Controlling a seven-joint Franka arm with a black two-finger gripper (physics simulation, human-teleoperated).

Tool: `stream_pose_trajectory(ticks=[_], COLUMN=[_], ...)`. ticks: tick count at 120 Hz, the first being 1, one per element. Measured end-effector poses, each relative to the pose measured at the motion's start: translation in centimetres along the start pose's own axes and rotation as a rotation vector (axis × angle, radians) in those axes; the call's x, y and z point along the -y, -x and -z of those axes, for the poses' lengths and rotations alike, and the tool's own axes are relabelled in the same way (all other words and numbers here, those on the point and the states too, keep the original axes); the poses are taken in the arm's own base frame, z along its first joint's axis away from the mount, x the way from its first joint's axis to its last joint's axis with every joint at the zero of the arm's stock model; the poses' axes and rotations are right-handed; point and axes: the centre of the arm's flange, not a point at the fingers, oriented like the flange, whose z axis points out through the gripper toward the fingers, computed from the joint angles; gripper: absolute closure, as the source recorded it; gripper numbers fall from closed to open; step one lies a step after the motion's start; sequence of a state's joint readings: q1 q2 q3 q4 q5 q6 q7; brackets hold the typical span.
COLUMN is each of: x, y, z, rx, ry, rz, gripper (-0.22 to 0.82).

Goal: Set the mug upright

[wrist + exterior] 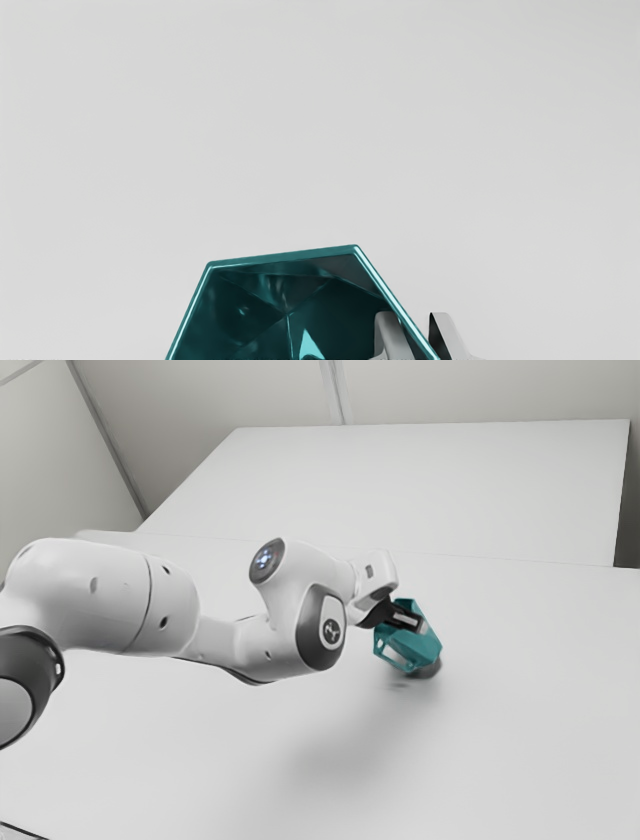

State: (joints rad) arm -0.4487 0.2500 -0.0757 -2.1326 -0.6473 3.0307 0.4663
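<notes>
Pale bench (500,760); arm emblem (332,630) is illegible. One teal mug (427,648), tilted, cropped in wrist view; fingers (404,619) stand open astride its wall.

Teal faceted mug (287,310): glossy, metallic sheen
White flat-topped worktop (530,740): matt, smooth
White rounded arm (295,590): smooth, satin

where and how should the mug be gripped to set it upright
Probably by the mug's rim, the gripper coming from the mouth side, astride one wall: the mug is tipped with its mouth facing the gripper, and that wall is thin and flat.
</notes>
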Motion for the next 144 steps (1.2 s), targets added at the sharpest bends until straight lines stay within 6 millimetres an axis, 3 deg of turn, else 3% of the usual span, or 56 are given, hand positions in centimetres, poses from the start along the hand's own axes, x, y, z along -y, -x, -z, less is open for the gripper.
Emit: stream_pose_trajectory(ticks=[6,13,27,44,70,88,117,144], x=[0.4,2.8,9.9,17.9,23.6,26.2,26.5,26.1], y=[-0.5,-1.1,-1.6,-0.4,0.8,2.3,3.8,3.8], z=[1.0,2.2,4.7,6.9,9.6,10.6,9.2,9.7], rx=[0.002,0.019,0.081,0.19,0.322,0.393,0.47,0.494], ry=[0.007,-0.002,-0.043,-0.116,-0.196,-0.215,-0.203,-0.182], rz=[0.01,0.041,0.086,0.096,0.061,0.092,0.107,0.116], gripper=[0.76,0.77,0.77,0.78,0.78,0.78,0.78,0.31])
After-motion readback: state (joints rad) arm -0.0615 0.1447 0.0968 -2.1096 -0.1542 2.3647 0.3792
